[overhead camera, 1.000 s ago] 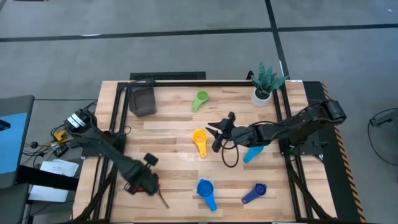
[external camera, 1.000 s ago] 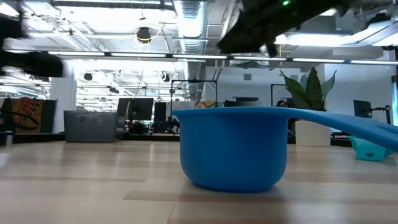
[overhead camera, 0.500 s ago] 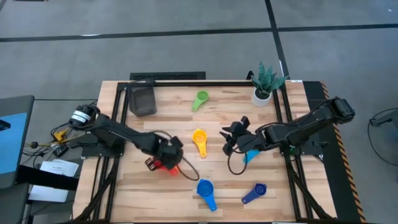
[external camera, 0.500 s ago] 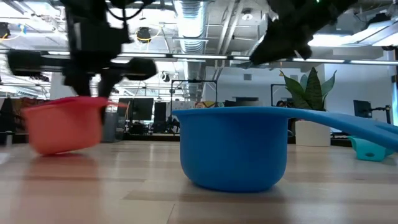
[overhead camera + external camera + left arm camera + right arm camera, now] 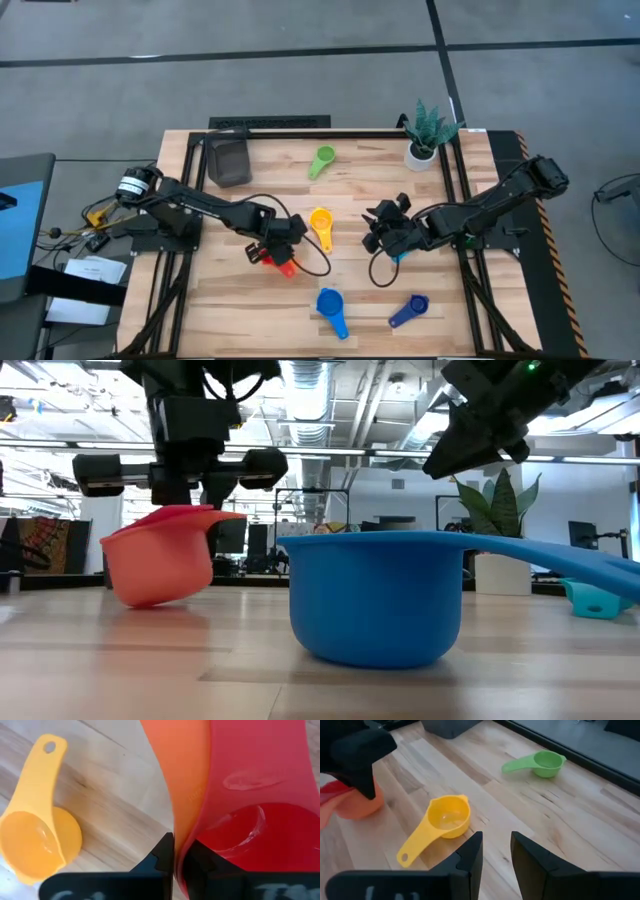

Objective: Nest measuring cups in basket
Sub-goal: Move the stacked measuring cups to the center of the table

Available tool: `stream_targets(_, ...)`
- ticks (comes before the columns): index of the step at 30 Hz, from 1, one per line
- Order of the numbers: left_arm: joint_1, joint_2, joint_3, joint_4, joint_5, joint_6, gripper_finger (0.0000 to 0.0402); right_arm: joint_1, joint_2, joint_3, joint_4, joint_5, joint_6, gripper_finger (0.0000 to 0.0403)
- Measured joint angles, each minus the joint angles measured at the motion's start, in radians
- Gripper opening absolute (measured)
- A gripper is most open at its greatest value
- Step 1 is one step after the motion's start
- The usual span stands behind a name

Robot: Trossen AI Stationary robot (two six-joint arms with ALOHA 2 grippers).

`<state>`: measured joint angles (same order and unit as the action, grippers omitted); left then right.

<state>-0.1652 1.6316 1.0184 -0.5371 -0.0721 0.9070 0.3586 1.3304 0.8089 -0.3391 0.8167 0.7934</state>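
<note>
A red measuring cup (image 5: pixel 260 795) sits inside an orange one (image 5: pixel 182 770), and my left gripper (image 5: pixel 278 248) is shut on the pair near the table's middle. The yellow cup (image 5: pixel 320 226) lies just right of it. The green cup (image 5: pixel 321 160) lies at the far side. The blue cup (image 5: pixel 331 306) and the dark blue cup (image 5: pixel 408 310) lie at the near side. My right gripper (image 5: pixel 496 847) stands open right of the yellow cup, nothing between its fingers. The light blue cup (image 5: pixel 402 254) lies partly hidden under the right arm. The basket (image 5: pixel 228 160) stands at the far left. My left gripper pinches the nested cups' wall at the rim (image 5: pixel 181 837): one finger on the orange outside, the other inside the red bowl. The fingers come from above, slanting down. The pair hangs tilted below them (image 5: pixel 160 565), low over the table.
A white pot with a green plant (image 5: pixel 425 135) stands at the far right corner. A black frame rail (image 5: pixel 330 133) runs along the table's far edge. Bare wood lies between the basket and the yellow cup.
My left gripper has swung from the table's near left toward the middle, carrying the red and orange cups and rolling its wrist as it went; the cups now hang tilted beside the yellow cup. My right gripper has shifted toward the right and near edges, tipping downward.
</note>
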Motion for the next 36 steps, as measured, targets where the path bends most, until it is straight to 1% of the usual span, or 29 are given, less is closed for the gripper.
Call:
stream_targets(5,0.004,0.027,0.003,0.032,0.003,-0.010,0.0012,-0.001,0.000,0.000,0.042,0.000,-0.011,0.0124)
stream_targets(8,0.015,0.043,0.004,0.088,0.008,-0.105,0.0012,-0.001,0.000,0.000,0.041,0.000,-0.012,0.0124)
stream_targets(10,0.026,0.051,0.009,0.096,0.022,-0.164,0.0012,-0.001,0.000,0.000,0.042,0.000,-0.012,0.0124)
stream_targets(12,0.032,0.055,0.035,0.046,0.044,-0.200,0.0012,-0.001,0.000,0.000,0.043,0.001,-0.012,0.0124)
stream_targets(15,0.030,0.057,0.078,-0.038,0.042,-0.208,0.0010,-0.001,0.000,0.000,0.045,0.000,-0.012,0.0124)
stream_targets(18,0.026,0.057,0.105,-0.073,0.045,-0.193,0.0007,-0.008,0.000,0.000,0.056,-0.002,-0.013,0.0124)
stream_targets(22,0.024,0.065,0.107,-0.091,0.049,-0.207,0.0008,-0.007,0.007,0.000,0.085,-0.004,-0.015,0.0124)
stream_targets(26,0.024,0.074,0.106,-0.112,0.050,-0.274,0.0024,-0.006,0.045,0.000,0.106,-0.006,-0.016,0.0129)
stream_targets(29,0.023,0.074,0.106,-0.110,0.061,-0.303,0.0040,-0.009,0.097,-0.001,0.129,-0.009,-0.016,0.0141)
stream_targets(33,0.019,0.071,0.106,-0.112,0.050,-0.327,0.0065,-0.021,0.169,0.000,0.215,-0.015,-0.021,0.0167)
stream_targets(36,0.019,0.071,0.107,-0.131,0.041,-0.337,0.0087,-0.026,0.222,0.000,0.330,-0.028,-0.046,0.0186)
